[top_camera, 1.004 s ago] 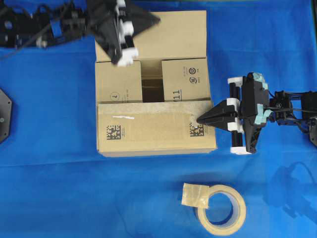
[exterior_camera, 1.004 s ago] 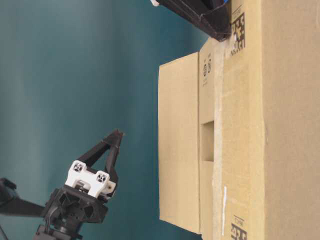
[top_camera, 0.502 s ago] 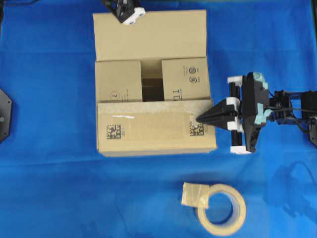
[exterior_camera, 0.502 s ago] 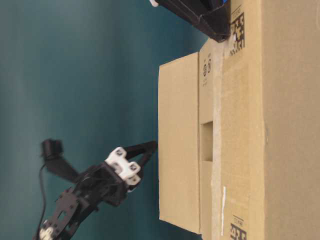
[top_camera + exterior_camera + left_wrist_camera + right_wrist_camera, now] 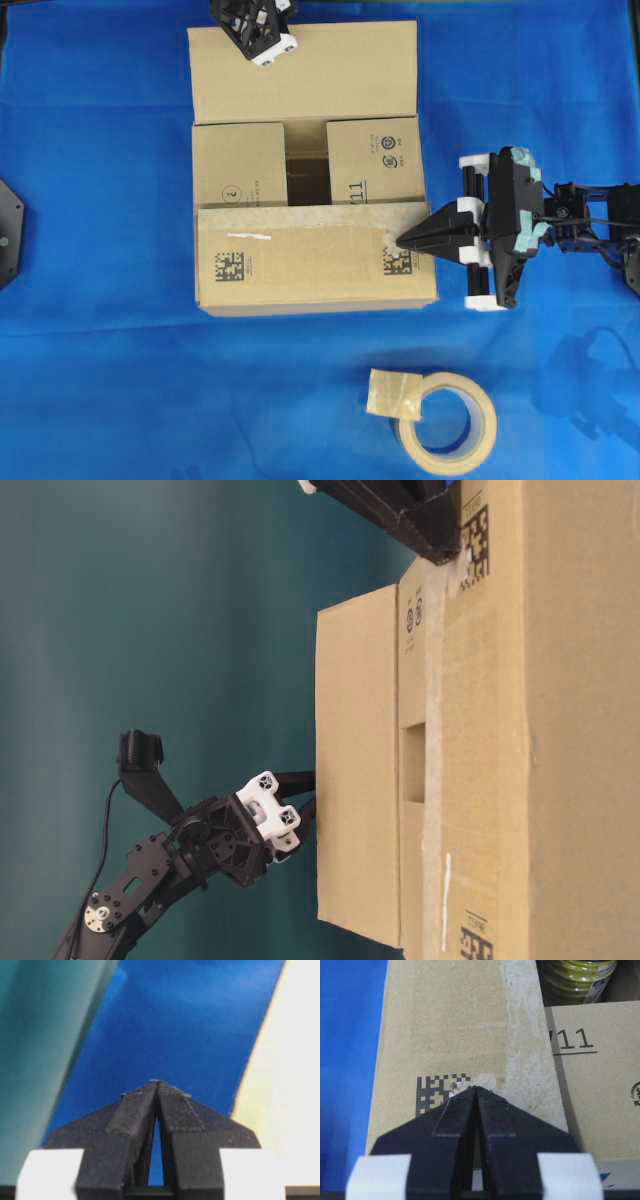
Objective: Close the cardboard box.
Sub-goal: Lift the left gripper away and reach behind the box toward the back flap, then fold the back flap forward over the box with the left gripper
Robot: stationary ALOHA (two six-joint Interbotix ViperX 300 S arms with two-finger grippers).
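Cardboard box [image 5: 305, 265] half-folded, left pincer [image 5: 300, 798] clenched, now touching far flap, right pincer [image 5: 408, 241] clenched, unmoved

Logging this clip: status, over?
Left gripper shut behind far flap. Right gripper shut, tip on near flap. Cardboard box half closed. Tape roll clear.

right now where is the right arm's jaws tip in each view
Overhead: right gripper at the cardboard box right edge, on the QR label.
Table-level: top edge, beside that label.
Left wrist: not in it.
Right wrist: bottom centre, on the label.
Shared landmark: the QR label.
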